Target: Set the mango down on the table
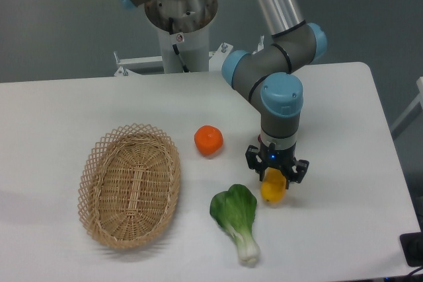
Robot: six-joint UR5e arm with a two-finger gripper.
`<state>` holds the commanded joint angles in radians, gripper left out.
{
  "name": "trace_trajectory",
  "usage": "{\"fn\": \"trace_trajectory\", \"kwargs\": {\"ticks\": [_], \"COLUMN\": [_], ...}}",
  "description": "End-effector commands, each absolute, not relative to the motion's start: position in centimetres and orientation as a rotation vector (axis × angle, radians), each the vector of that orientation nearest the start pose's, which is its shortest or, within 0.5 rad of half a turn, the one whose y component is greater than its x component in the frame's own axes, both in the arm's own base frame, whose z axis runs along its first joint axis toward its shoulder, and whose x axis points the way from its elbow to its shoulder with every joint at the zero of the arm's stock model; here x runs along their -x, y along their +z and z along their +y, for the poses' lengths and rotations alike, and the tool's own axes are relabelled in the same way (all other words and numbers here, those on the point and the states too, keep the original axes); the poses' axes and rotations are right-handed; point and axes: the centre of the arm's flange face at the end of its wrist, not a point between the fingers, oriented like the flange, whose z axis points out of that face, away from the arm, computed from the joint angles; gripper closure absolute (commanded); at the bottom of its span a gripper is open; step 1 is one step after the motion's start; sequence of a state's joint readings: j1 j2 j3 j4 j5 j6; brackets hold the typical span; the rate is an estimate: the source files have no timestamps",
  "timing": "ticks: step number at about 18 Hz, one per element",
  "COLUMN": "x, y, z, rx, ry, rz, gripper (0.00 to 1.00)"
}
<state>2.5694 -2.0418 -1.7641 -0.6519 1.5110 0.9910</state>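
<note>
— Toward the front right of the table [344,97], what is seen?

— The mango [272,190] is clasped between the fingers of the gripper [273,181], low over the tabletop — contact with the surface cannot be judged.

— And around it?

— A bok choy [236,219] is laid just beside it, an orange [208,140] further back, and a wicker basket [130,184] is set well apart, toward the left edge.

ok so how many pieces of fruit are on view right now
2. The orange sits on the table right of the basket; the mango is in the gripper, beside the greens.
</note>
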Motion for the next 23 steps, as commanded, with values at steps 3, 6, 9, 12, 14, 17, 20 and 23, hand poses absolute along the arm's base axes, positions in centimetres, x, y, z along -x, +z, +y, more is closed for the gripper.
{"fn": "trace_trajectory", "kwargs": {"ticks": [3, 6, 9, 12, 14, 17, 20, 23], "x": [45.3, 46.7, 47.1, 47.6, 48.3, 48.9, 49.4, 49.6], "y": [24.6, 28.0, 30.4, 32.7, 34.9, 37.2, 37.7, 37.6], "z": [45.6, 46.1, 44.9, 43.7, 41.8, 39.6, 38.5, 38.2], "rx": [2.922, 2.887, 2.911, 2.925, 2.948, 2.970, 2.981, 2.982], "ry": [0.311, 0.386, 0.386, 0.384, 0.356, 0.321, 0.297, 0.295], "rz": [0.005, 0.027, 0.189, 0.291, 0.308, 0.367, 0.370, 0.361], "gripper": [0.00, 0.00, 0.00, 0.00, 0.00, 0.00, 0.00, 0.00]}}
